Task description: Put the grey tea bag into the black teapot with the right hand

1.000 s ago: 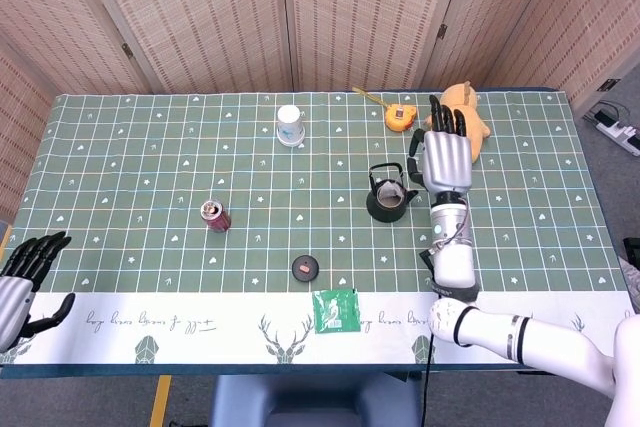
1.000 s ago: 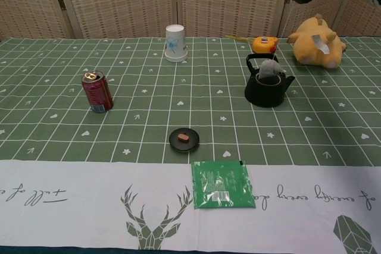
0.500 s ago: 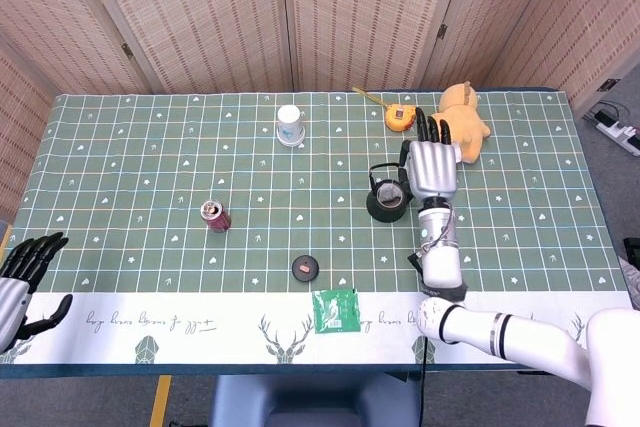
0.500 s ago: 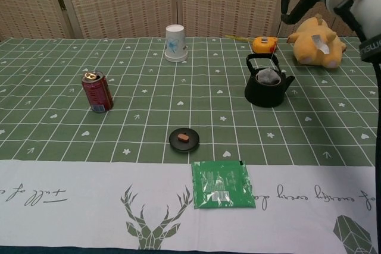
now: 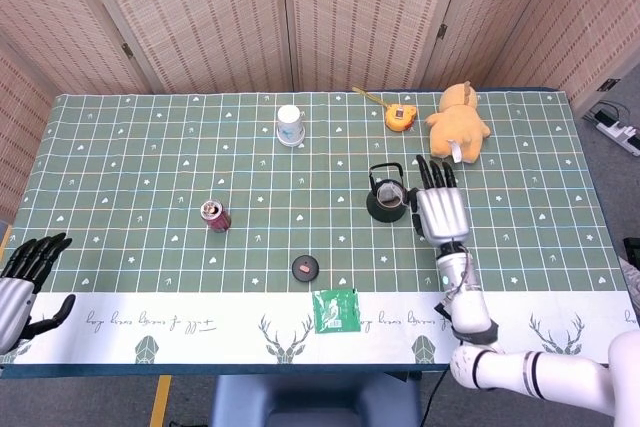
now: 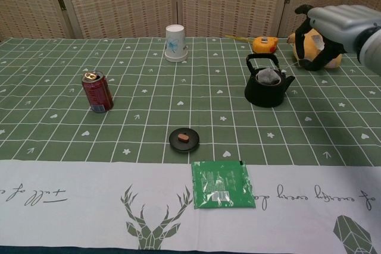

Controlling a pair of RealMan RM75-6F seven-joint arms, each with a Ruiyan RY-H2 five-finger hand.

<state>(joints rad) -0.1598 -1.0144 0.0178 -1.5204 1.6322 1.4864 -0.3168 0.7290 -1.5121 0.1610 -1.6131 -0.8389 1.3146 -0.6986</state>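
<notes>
Hovering my right hand [image 5: 441,213] empty, fingers spread, just right of the black teapot [image 6: 265,89]; grey tea bag [image 6: 268,77] sits inside.

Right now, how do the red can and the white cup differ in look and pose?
The red can is dark red metal and stands upright with its top opening facing up; the white cup is white with a faint blue print and looks turned upside down, its wider end on the cloth. The can is nearer the table's front edge, the cup near the far edge. Both stand apart from the hands.
</notes>
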